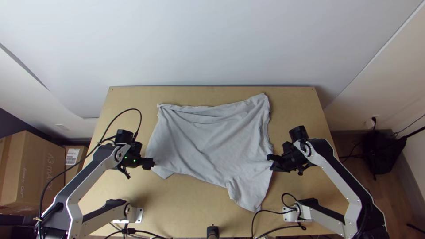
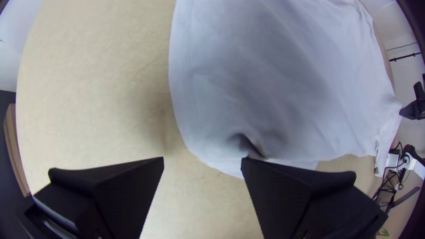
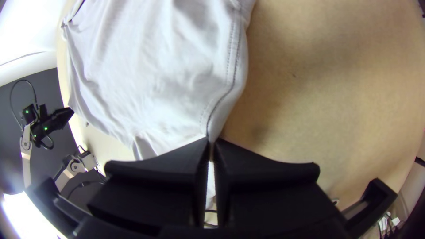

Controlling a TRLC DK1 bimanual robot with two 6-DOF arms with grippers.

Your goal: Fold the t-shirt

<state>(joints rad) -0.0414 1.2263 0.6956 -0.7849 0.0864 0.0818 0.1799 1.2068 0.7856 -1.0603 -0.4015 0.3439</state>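
T-shirt (image 1: 212, 137) spread, rumpled; large box (image 1: 31, 177) printed, small box (image 1: 81, 152) labelled.

t-shirt (image 1: 212, 137) on table (image 1: 186, 203) | between left gripper (image 1: 152, 163) and right gripper (image 1: 270, 162)

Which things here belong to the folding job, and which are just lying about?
Folding job:
grey t-shirt, spread with creases
right gripper, jaws closed on its edge
left gripper, jaws open at the opposite edge

Lying about:
large cardboard box
smaller box beside it
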